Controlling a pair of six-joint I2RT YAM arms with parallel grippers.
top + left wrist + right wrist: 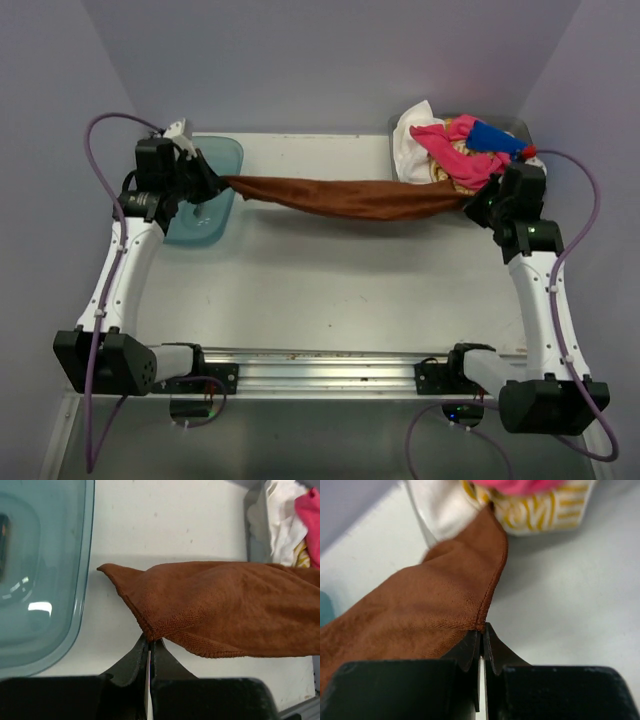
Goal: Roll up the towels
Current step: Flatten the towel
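Note:
A rust-brown towel [345, 197] hangs stretched between my two grippers across the back of the table. My left gripper [218, 182] is shut on its left edge; in the left wrist view the fingers [150, 642] pinch the hem of the brown towel [225, 610]. My right gripper [478, 203] is shut on its right edge; in the right wrist view the fingers [481, 632] pinch the seam of the towel [420, 610]. A heap of other towels [450, 150], hot pink, white, blue and yellow-striped, sits at the back right.
A translucent teal plastic tray [215, 200] lies at the back left under the left gripper; it also shows in the left wrist view [40, 570]. The heap lies in a grey bin [520, 128]. A metal rail [320, 365] runs along the near edge.

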